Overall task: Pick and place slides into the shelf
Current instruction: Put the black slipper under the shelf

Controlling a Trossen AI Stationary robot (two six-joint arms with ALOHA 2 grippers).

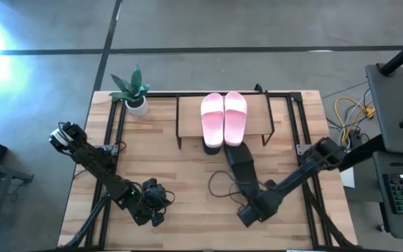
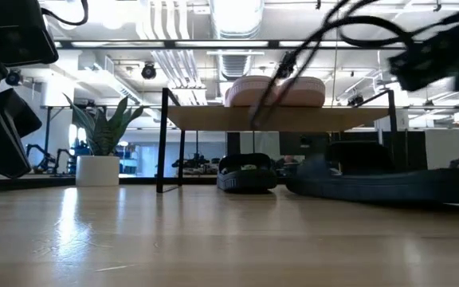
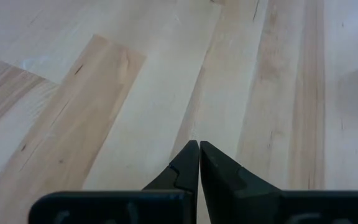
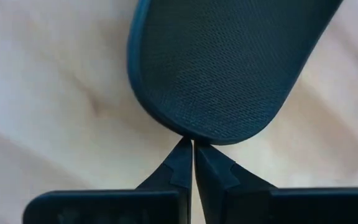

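Note:
Two pale pink slides (image 1: 224,117) lie side by side on the shelf's top board (image 1: 187,119); the low view shows them (image 2: 277,90) above the board (image 2: 213,118). One dark slide (image 1: 212,146) sits under the shelf on the table (image 2: 247,174). The other dark slide (image 1: 241,166) lies on the table just in front of the shelf (image 2: 373,179). My right gripper (image 4: 193,144) is shut at that slide's near, rounded end (image 1: 250,197). My left gripper (image 3: 199,144) is shut and hovers over bare table near the near-left part (image 1: 156,206). My right gripper meets the dark slide at the rim of its rounded near end (image 4: 194,138) with its shut fingertips (image 4: 182,155). It comes from the table's right side, at a slant to the slide's length. The slide lies flat on the table.
A small potted plant (image 1: 133,89) stands at the far-left corner beside the shelf. A thin black cable loop (image 1: 219,185) of my right arm hangs in the air left of the near dark slide. Under the shelf, the space right of the dark slide is free (image 1: 247,143).

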